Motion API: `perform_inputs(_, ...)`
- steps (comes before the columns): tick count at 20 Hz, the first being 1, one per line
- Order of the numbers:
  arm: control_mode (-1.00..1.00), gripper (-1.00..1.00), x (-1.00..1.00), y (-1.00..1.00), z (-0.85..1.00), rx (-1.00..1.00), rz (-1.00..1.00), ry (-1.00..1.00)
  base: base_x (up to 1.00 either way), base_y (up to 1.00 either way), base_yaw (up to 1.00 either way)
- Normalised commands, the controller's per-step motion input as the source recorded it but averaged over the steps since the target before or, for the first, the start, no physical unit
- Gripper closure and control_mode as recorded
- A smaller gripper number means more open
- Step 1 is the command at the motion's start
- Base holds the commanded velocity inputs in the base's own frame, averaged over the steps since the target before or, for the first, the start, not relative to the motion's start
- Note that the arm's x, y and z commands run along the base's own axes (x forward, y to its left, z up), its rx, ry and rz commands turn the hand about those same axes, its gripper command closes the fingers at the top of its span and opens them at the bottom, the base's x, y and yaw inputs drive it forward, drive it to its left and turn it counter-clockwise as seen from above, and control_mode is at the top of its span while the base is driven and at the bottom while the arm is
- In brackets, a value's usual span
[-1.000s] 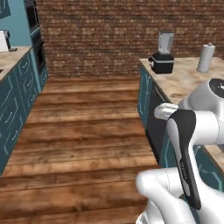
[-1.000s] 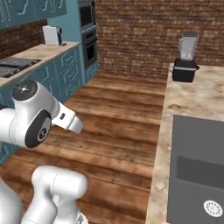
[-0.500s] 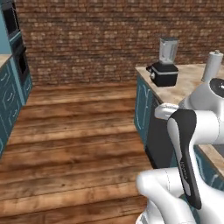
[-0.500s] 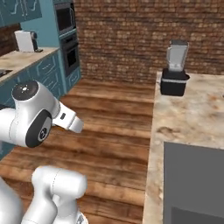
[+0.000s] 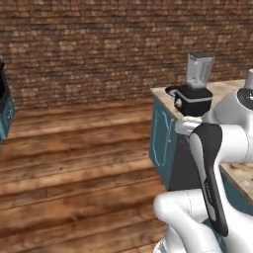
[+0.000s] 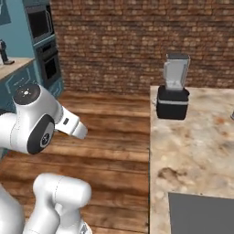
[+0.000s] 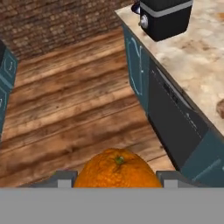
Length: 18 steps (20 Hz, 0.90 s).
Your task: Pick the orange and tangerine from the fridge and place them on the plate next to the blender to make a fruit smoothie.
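Orange (image 7: pixel 117 169) clamped between gripper (image 7: pixel 117 177) fingers, held over wood floor (image 7: pixel 65 109). Blender (image 6: pixel 172 91) seen on stone counter (image 6: pixel 192 151) corner; dark dishwasher panel (image 7: pixel 175 118) below counter.

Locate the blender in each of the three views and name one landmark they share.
Left base view: blender at upper right, on the counter's near corner.
Right base view: blender right of centre, at the counter's far end.
Hand view: its black base at the top edge, jug cut off.
Shared landmark: the brick wall behind.
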Motion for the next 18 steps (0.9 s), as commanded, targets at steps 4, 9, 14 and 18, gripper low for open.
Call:
perform_inputs(4,1.00,1.00,0.00,0.00,0.00,0.00,0.00,0.00,1.00,0.51,-0.28)
perform_inputs(9,1.00,1.00,0.00,0.00,0.00,0.00,0.00,0.00,1.00,0.70,-0.34)
perform_inputs(14,1.00,1.00,0.00,0.00,0.00,0.00,0.00,0.00,1.00,0.78,-0.40)
perform_inputs(18,1.00,1.00,0.00,0.00,0.00,0.00,0.00,0.00,1.00,0.82,-0.48)
